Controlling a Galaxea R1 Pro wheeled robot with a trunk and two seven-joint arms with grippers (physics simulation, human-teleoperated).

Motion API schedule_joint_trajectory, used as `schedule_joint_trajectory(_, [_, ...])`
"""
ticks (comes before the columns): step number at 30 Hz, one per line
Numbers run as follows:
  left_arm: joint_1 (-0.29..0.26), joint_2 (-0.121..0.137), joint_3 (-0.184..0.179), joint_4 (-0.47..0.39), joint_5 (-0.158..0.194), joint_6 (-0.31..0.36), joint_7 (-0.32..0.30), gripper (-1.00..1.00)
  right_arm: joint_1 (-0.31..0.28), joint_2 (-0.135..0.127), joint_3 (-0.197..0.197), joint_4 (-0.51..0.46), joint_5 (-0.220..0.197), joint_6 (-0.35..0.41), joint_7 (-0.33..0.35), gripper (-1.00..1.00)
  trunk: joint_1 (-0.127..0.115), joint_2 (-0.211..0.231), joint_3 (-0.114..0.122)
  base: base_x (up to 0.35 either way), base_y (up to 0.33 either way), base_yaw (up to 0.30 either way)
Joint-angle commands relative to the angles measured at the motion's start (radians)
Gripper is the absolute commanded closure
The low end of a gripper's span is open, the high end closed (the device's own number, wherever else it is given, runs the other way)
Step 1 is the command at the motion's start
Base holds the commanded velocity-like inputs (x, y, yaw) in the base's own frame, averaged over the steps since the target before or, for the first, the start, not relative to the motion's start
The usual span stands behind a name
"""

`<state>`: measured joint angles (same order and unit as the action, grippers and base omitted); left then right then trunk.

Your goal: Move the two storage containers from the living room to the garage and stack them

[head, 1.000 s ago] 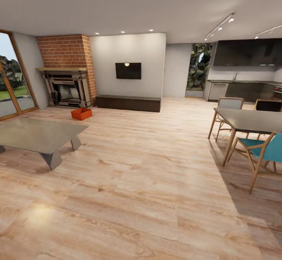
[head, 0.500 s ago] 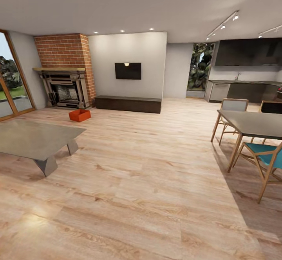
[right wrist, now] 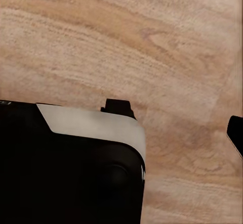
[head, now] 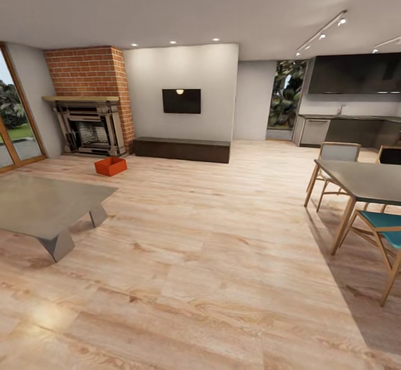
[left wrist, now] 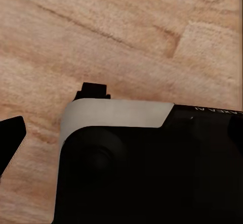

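Observation:
I am in the living room, on its light wood-plank flooring (head: 211,258). One orange-red storage container (head: 110,166) sits on the planks far ahead at the left, in front of the brick fireplace (head: 89,108). It is open-topped and stands apart from everything else. In the left wrist view a dark fingertip (left wrist: 11,139) shows at the picture's edge over bare planks, beside the robot's black and white body (left wrist: 147,168). The right wrist view has a dark fingertip (right wrist: 236,133) at its edge too. The garage and its floor are out of view.
A low grey coffee table (head: 44,205) stands at the near left. At the right are a dining table (head: 362,179) and chairs (head: 384,230). A long dark low cabinet (head: 181,149) and wall TV (head: 182,101) are ahead, with the kitchen (head: 351,125) far right.
The head camera has moved forward into the room: the coffee table slid toward the left edge and the dining table toward the right. The container has not moved on the floor.

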<state>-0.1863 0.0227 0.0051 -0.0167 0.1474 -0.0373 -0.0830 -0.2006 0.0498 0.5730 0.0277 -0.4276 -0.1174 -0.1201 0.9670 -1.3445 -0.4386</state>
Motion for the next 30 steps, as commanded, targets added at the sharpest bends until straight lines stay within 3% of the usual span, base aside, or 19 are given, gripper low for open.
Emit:
schedule_joint_trajectory(1, [-0.001, 0.000, 0.000, 0.001, 0.009, -0.003, -0.005, -1.00, -0.001, 0.001, 0.008, 0.003, -0.009, -0.005, -0.001, -1.00, 0.001, 0.000, -0.001, 0.319, 0.000, 0.000])
schedule_joint_trajectory(30, [-0.001, 0.000, -0.001, 0.001, 0.008, -0.003, -0.006, -1.00, -0.001, 0.001, 0.008, 0.003, -0.009, -0.006, -0.001, -1.00, 0.001, 0.000, -0.001, 0.319, 0.000, 0.000])
